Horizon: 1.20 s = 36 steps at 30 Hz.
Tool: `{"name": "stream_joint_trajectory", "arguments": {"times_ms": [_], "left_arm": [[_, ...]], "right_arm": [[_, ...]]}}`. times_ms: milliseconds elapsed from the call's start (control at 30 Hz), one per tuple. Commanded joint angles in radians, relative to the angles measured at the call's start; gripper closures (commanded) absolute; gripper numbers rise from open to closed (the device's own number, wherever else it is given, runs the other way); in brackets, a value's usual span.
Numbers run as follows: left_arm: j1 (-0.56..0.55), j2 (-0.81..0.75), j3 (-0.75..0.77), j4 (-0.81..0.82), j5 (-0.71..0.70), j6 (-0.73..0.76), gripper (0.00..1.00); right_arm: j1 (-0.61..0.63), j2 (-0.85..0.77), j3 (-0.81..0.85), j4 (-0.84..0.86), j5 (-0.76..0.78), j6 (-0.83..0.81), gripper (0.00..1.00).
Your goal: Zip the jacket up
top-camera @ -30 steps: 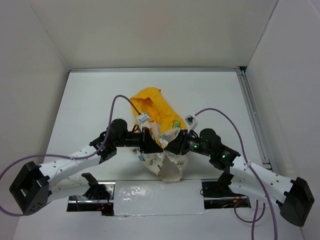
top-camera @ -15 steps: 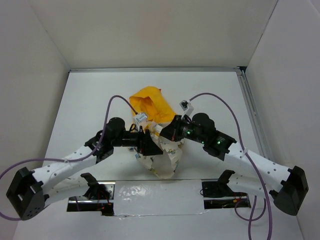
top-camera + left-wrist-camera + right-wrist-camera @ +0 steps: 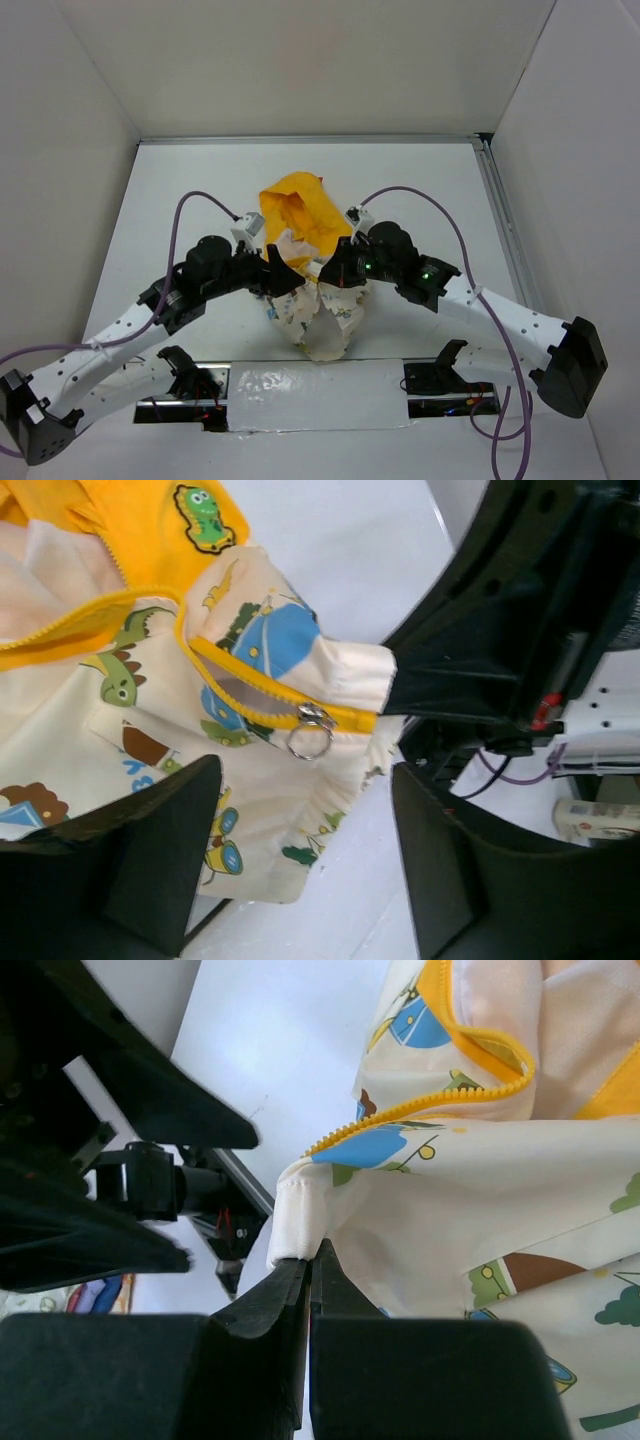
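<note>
One crumpled jacket of soft cream printed fabric lies mid-way across the table. Right gripper is clamped on its folded hem; left gripper jaws stand apart over the yellow toothed zipper and its round metal pull ring.

A white table is carrying the jacket, which is lying crumpled near its middle, yellow hood pointing toward the far edge and cream printed body toward the near edge. A glossy white strip is running along the near edge, and a metal rail along the right side.
</note>
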Motion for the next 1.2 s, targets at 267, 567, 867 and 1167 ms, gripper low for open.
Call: {"name": "stream_joint_trajectory", "arguments": {"times_ms": [267, 567, 867, 1167], "left_arm": [[0.002, 0.148, 0.040, 0.127, 0.138, 0.121, 0.51], [0.010, 0.169, 0.023, 0.168, 0.230, 0.127, 0.58], [0.010, 0.221, 0.039, 0.179, 0.274, 0.125, 0.84], [0.010, 0.172, 0.016, 0.179, 0.214, 0.104, 1.00]], "right_arm": [[-0.008, -0.011, 0.035, 0.045, -0.090, -0.021, 1.00], [-0.011, -0.033, 0.018, 0.078, -0.092, -0.001, 1.00], [-0.011, -0.019, 0.011, 0.114, -0.113, 0.018, 1.00], [-0.011, -0.031, -0.001, 0.057, -0.078, 0.008, 1.00]]}}
